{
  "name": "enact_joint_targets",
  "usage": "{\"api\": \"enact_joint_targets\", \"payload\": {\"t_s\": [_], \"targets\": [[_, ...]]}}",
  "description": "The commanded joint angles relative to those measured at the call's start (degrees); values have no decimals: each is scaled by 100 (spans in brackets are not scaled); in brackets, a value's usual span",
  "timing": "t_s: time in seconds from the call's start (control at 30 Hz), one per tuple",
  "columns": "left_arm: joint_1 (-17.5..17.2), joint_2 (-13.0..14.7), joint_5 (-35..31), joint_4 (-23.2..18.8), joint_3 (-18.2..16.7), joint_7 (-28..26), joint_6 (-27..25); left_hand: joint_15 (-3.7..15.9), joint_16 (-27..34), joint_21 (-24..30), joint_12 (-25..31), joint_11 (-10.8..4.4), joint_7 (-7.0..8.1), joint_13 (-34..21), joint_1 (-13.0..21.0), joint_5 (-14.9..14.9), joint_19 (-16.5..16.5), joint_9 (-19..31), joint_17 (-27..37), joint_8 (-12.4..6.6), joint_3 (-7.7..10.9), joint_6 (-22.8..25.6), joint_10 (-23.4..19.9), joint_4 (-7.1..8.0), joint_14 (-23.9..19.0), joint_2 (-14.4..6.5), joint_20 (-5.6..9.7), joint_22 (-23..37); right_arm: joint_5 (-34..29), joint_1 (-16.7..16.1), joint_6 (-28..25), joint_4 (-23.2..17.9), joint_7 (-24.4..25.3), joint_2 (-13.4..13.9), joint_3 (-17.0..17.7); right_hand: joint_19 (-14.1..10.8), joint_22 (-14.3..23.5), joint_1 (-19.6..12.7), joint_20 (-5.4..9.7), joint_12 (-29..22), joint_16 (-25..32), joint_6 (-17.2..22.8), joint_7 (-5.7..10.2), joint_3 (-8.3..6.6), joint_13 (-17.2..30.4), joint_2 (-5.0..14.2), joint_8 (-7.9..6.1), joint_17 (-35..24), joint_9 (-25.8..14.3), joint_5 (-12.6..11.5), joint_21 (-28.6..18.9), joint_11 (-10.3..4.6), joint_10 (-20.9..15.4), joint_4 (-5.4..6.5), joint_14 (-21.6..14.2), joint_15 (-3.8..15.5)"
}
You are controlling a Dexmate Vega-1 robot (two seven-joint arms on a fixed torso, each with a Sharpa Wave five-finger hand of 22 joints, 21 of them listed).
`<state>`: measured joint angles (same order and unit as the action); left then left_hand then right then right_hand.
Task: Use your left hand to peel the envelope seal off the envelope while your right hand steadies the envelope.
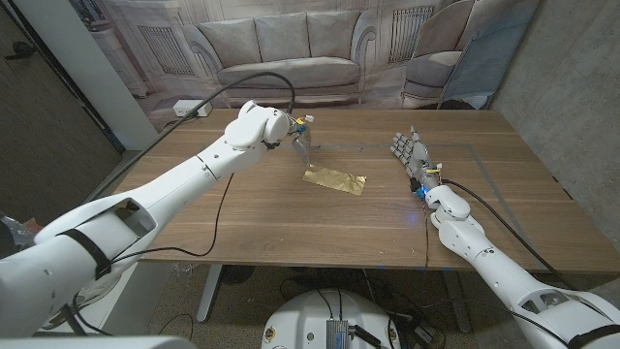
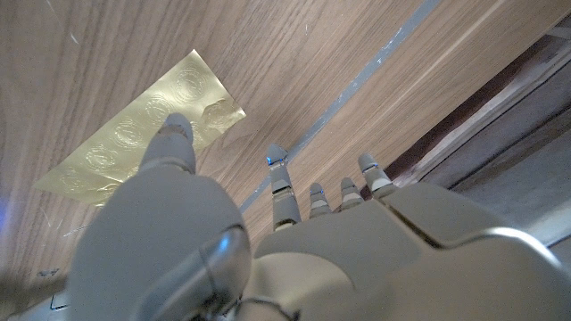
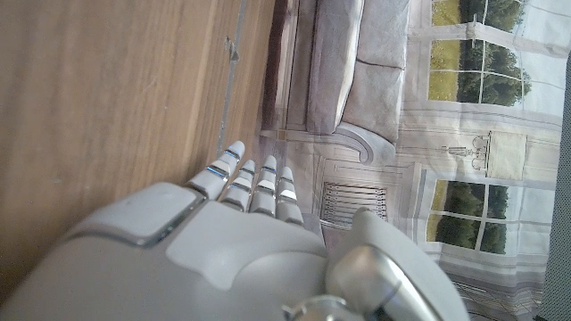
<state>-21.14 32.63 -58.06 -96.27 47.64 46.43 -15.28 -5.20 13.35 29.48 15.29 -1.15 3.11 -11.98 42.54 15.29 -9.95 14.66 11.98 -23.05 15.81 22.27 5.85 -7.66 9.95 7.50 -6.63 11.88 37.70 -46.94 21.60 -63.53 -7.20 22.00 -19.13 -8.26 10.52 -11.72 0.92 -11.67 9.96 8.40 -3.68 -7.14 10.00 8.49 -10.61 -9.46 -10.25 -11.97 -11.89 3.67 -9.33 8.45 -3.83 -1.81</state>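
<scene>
Gold envelope (image 1: 334, 180) lying flat on the wooden tabletop (image 1: 291, 223), near the middle. Shiny, with round stamped patterns across it in the left wrist view (image 2: 143, 143). One corner bent up and crumpled (image 2: 221, 114); cannot tell if that bit is the seal.

Left hand (image 1: 295, 131) up above the tabletop, just behind the envelope's left end, not touching it. Fingers pointing down toward the envelope. In the left wrist view, left hand (image 2: 268, 241) with fingers (image 2: 281, 178) spread apart, holding nothing. Thumb tip over the envelope in that view, but cannot tell if touching. White left arm (image 1: 184, 184) reaching in from the envelope's left side, with a black cable (image 1: 223, 92) looping over it.

Right hand (image 1: 412, 155) well apart from the envelope, off to its right, held up above the tabletop with fingers pointing away from the robot. In the right wrist view, right hand (image 3: 241, 241) with fingers (image 3: 254, 183) straight and side by side, thumb set apart, holding nothing. Not on the envelope.

Thin line of pale tape (image 1: 484, 165) on the tabletop, past the right hand from the envelope. Backdrop with a printed sofa (image 1: 291, 53) behind the tabletop, far beyond the envelope.
</scene>
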Motion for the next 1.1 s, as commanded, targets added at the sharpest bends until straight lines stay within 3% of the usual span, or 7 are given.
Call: {"api": "enact_joint_targets", "payload": {"t_s": [0.03,0.3,0.37,0.5,0.6,0.63,1.1], "targets": [[-280,-143,-413,155,-86,-419,205,83,20,100,13,-72,14,0,106,64,-501,66,9,-198,-36,299,-157,-11,406,-33,65,31,6,60,41,155,-28,-64,5,-63,24,51,-18,10,14,57,-20,-4,18,43,-32,-18,-15,-5,-15,-6,-43,2,-46,-11],[-201,-321,-683,445,9,-384,394,148,40,141,26,-141,119,2,190,81,-426,114,8,-352,-50,525,-273,-16,277,-63,37,34,11,151,86,339,-114,-138,0,-63,24,58,-14,11,14,58,-19,-8,18,37,-31,-18,-15,-2,-15,-7,-43,0,-51,-10],[-230,-342,-698,485,-18,-485,428,157,32,144,16,-140,50,2,211,85,-425,130,8,-337,-57,432,-274,-15,272,-71,43,34,0,165,98,370,-112,-150,1,-67,24,60,-18,11,13,57,-20,-10,18,34,-29,-17,-15,0,-16,-4,-44,-1,-50,-11],[-247,-378,-776,580,-16,-668,498,173,26,156,0,-145,77,2,230,90,-405,145,10,-335,-61,369,-266,-8,262,-90,61,34,-4,179,99,407,-113,-166,6,-65,23,65,-16,12,11,58,-22,-13,18,31,-29,-17,-15,2,-14,-6,-44,-2,-48,-12],[-215,-470,-491,769,-104,-617,659,213,30,174,-5,-170,90,2,247,93,-365,159,11,-360,-66,382,-278,-3,230,-106,80,33,-5,186,101,428,-114,-179,9,-65,23,68,-14,12,10,61,-22,-15,18,29,-28,-17,-15,3,-14,-6,-44,-3,-48,-16],[-209,-490,-481,809,-90,-626,678,215,27,119,-13,-162,102,2,261,95,-516,175,11,-376,-77,360,-286,2,210,-112,41,32,-5,187,104,434,-113,-184,12,-68,23,69,-18,12,11,59,-25,-15,18,27,-27,-17,-15,4,-15,-3,-45,-3,-50,-20],[-7,-641,-525,1181,83,-597,833,236,-4,113,-52,-136,55,1,279,101,-549,225,14,-494,-117,466,-274,34,214,-145,64,31,-18,239,127,575,-120,-248,28,-68,23,82,-18,14,8,63,-21,-27,18,18,-25,-16,-15,10,-13,-4,-46,-10,-53,-21]]}}
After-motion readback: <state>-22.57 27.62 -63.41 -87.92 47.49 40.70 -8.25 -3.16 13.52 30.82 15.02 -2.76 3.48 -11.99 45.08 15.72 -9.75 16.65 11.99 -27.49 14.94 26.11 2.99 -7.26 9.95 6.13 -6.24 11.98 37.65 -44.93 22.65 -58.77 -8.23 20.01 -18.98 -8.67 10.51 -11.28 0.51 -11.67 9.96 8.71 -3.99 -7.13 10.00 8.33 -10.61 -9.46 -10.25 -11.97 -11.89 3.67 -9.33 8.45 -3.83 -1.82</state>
